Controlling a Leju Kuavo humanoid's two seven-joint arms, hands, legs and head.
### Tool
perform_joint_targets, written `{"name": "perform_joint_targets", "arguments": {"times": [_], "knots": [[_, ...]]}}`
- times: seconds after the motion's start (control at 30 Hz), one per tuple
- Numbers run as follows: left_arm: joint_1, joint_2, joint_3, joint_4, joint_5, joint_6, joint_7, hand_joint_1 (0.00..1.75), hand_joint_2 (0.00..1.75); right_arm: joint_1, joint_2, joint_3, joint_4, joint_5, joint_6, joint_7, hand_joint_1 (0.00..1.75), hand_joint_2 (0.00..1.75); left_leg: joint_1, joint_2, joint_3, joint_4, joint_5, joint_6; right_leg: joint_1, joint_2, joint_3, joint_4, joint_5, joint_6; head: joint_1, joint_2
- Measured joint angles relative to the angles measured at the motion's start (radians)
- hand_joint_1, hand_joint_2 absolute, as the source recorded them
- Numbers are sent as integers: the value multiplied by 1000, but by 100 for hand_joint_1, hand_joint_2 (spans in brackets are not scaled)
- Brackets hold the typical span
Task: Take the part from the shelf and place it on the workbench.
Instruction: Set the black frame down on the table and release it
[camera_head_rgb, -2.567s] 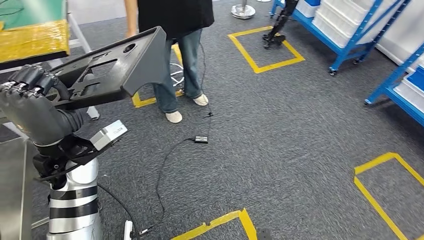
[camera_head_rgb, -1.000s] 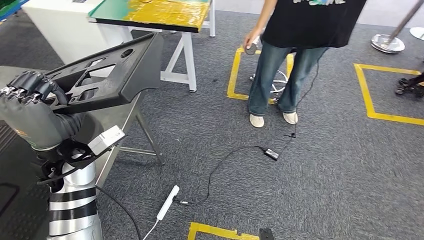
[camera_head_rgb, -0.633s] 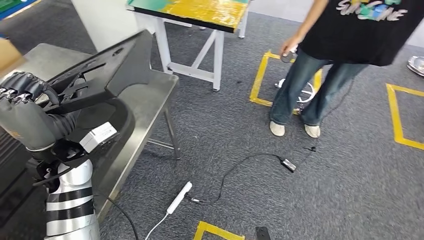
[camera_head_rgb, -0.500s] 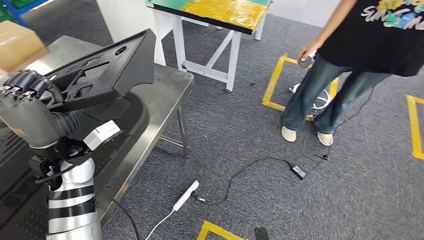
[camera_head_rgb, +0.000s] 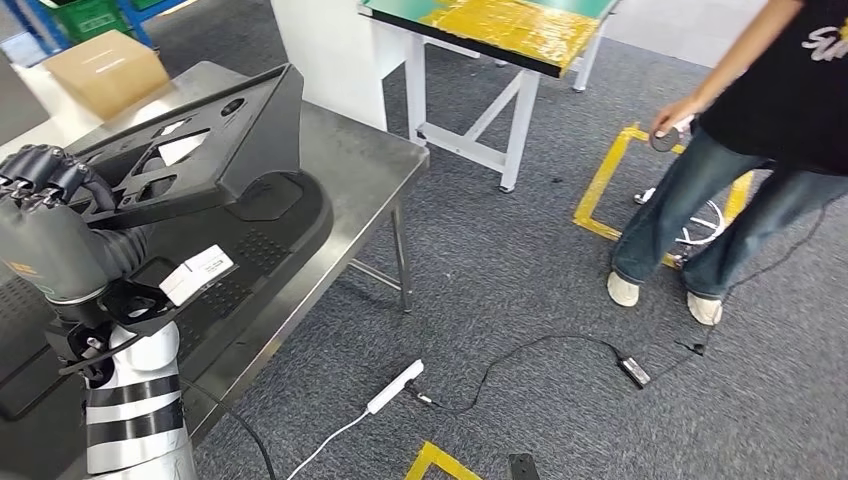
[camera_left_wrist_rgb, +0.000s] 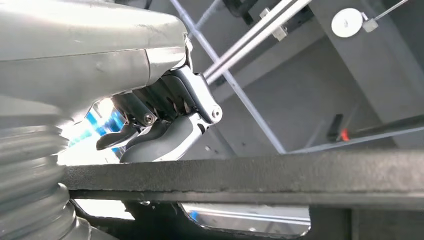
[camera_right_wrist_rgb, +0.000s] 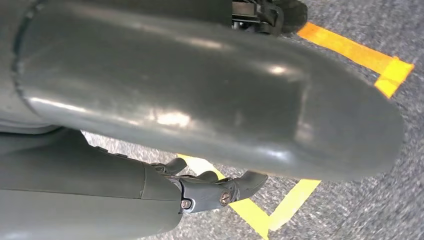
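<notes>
Since the earlier frames the whole head view has swung round: the camera has turned with the robot, and the steel worktop (camera_head_rgb: 340, 170) now lies directly beneath the carried part, where before there was only carpet. The part itself has kept its place relative to the hand.

The black plastic part (camera_head_rgb: 200, 150) is off the shelf and held in the air, tilted, above the worktop; it does not touch the surface. The left hand (camera_head_rgb: 45, 215) holds it at one edge, with the fingers (camera_head_rgb: 40, 170) curled over the rim. In the left wrist view the edge of the part crosses the frame just beside the fingers.

The right hand (camera_right_wrist_rgb: 210, 192) hangs over the carpet with its fingers loosely curled in, holding nothing.

Judged status: pick-up is done, the carry is still under way. Remaining: finish the carry, lower the part onto the worktop and release it. A person (camera_head_rgb: 740, 150) stands well apart, beside a second table (camera_head_rgb: 500, 25).
</notes>
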Motion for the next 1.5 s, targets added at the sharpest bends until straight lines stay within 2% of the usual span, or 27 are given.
{"name": "perform_joint_targets", "arguments": {"times": [0.03, 0.07, 0.13, 0.17, 0.2, 0.27, 0.33, 0.43, 0.5, 0.53, 0.57, 0.63, 0.7, 0.77, 0.8, 0.83, 0.87, 0.93, 1.0, 1.03, 1.07, 1.17, 1.2, 1.3, 1.37, 1.43, 1.5], "knots": [[1, 0, 0, 0, 0, 0, 1, 175, 175, 0, 0, 0, 0, 0, 0, 0, 0, 0, 1, 5, 11, -14, 14, 0, 0, -15, 1, 0, -1, 0, 0, 0], [2, 1, 0, 0, 0, 0, 1, 175, 175, -1, 1, 0, 0, 0, 0, 0, 0, 0, 1, 16, 42, -64, 41, 1, 1, -29, 2, 0, -2, 0, 0, 0], [0, 1, 0, 0, 0, 0, 1, 175, 175, -2, 2, 0, 0, 0, 0, 0, 0, 0, -5, 68, 116, -193, 84, 7, 7, -54, 7, 1, -8, 5, -1, 0], [0, 1, -1, 0, -1, 0, 1, 175, 175, -2, 2, 0, 0, 0, 0, 0, 0, 0, -8, 86, 138, -234, 92, 12, 12, -64, 9, 2, -10, 9, 0, 0], [0, 1, -2, 0, -1, 0, 1, 175, 175, -2, 2, 0, 0, 0, 0, 0, 0, 0, -12, 94, 147, -252, 91, 17, 17, -75, 11, 2, -13, 12, 1, 0], [0, 1, -1, 0, -2, 0, 1, 175, 175, -4, 1, 0, 0, 0, 0, 0, 0, 0, -15, 67, 144, -256, 93, 29, 20, -98, 13, 1, -17, 19, 3, 0], [-1, 1, -1, -2, -2, 0, 3, 175, 175, -7, 1, 0, 0, 1, -1, 0, 0, 0, -9, 39, 144, -261, 99, 40, 16, -73, 3, 24, -34, 26, 4, 0], [-1, -1, -6, -2, -2, 0, 6, 175, 175, -5, 1, 0, 0, 2, -1, 0, 0, 0, -2, -3, 138, -264, 107, 53, 7, 15, -79, 192, -107, 26, 11, 0], [2, -1, -8, -1, -2, 0, 7, 175, 175, -1, 1, 0, 0, 1, -2, 0, 0, 0, -1, -34, 135, -264, 110, 56, 4, 32, -129, 284, -133, 30, 12, 0], [4, -1, -8, -1, -2, 0, 7, 175, 175, -1, 1, 0, 0, 0, -2, 0, 0, 0, -1, -50, 134, -264, 111, 55, 3, 35, -131, 280, -124, 36, 12, 0], [5, -1, -8, -1, -2, 0, 7, 175, 175, -1, 0, 0, 0, 0, -2, 0, 0, 0, 0, -65, 134, -264, 113, 54, 1, 41, -112, 236, -100, 44, 12, 0], [6, -1, -8, -1, -2, 0, 8, 175, 175, -2, -1, 0, 0, 0, -2, 0, 0, 0, -1, -94, 133, -262, 116, 47, -5, 80, -46, 96, -43, 54, 12, 0], [5, -1, -8, -1, -1, 0, 8, 175, 175, -3, 0, 0, 0, 0, -3, 0, 0, 0, -2, -116, 127, -261, 121, 37, -6, 109, -6, 16, -15, 49, 11, 0], [6, 0, -7, -1, -1, 0, 8, 175, 175, -3, 1, 0, 0, 0, -3, 0, 0, 0, -1, -134, 122, -266, 128, 25, -3, 95, 0, 8, -9, 36, 10, 0], [7, 1, -6, -2, -1, 0, 8, 175, 175, -4, 2, 1, 0, 0, -3, 0, 0, 0, -1, -128, 119, -265, 129, 19, -5, 84, 0, 6, -5, 30, 10, 0], [7, 2, -5, -2, -1, 0, 9, 175, 175, -6, 3, 1, 0, 0, -3, 0, 0, 0, -2, -107, 112, -253, 120, 15, -7, 72, 1, 3, -2, 23, 7, 0], [6, 3, -5, -2, 0, 0, 9, 175, 175, -6, 3, 1, 0, 0, -3, 0, 0, 0, -4, -75, 98, -222, 100, 11, -9, 59, 2, 1, -1, 16, 3, 0], [6, 4, -5, -3, 1, 0, 9, 175, 175, -4, 3, 1, 0, -1, -3, 0, 0, 0, -4, -15, 47, -108, 35, 4, -7, 33, 2, 0, -1, 6, -5, 0], [9, 6, -4, -2, 3, 0, 9, 175, 175, 0, 3, 1, 0, -2, -3, 0, 0, 0, 0, 1, 0, -3, -5, -1, -4, 4, 2, 0, -2, 3, -5, 0], [11, 7, -3, -2, 3, 0, 9, 175, 175, 0, 3, 1, 0, -2, -3, 0, 0, 0, 1, 4, -2, 6, 0, -3, -4, -11, 2, 0, -3, 3, -6, 0], [12, 8, -2, -2, 3, 0, 9, 175, 175, 0, 3, 1, 0, -2, -3, -1, 0, 0, 3, 9, 17, -26, 22, -3, -4, -24, 3, 0, -4, 3, -5, 0], [11, 8, -2, -3, 3, 0, 9, 175, 175, -3, 4, 1, 0, -8, -3, -11, 0, 0, 1, 36, 124, -210, 87, 1, 1, -50, 6, 2, -10, 11, -4, 0], [11, 8, -2, -3, 3, 0, 9, 175, 175, -5, 5, 1, 0, -12, -3, -15, 0, 0, -1, 40, 142, -243, 92, 5, 4, -54, 6, 3, -11, 15, -3, 0], [13, 10, -1, -3, 3, 0, 7, 175, 175, -10, 6, 1, 0, -15, -1, -16, 0, 0, -6, 31, 144, -259, 92, 23, 6, -61, 4, 1, -11, 31, 0, 0], [11, 9, -3, -4, 1, 0, 6, 175, 175, -12, 6, 1, 0, -15, 2, -16, 0, 0, 0, 23, 145, -265, 97, 36, 3, -24, -15, 36, -32, 37, 1, 0], [8, 8, -9, -3, -2, 0, 7, 175, 175, -10, 5, 1, 0, -16, 7, -16, 0, 0, 3, 16, 143, -267, 100, 45, 0, 21, -68, 146, -81, 35, 5, 0], [8, 7, -15, 0, -8, 0, 9, 175, 175, -5, 4, 1, 0, -13, 16, -13, 0, 0, 3, 6, 140, -267, 101, 49, 0, 34, -128, 263, -119, 36, 7, 0]]}}
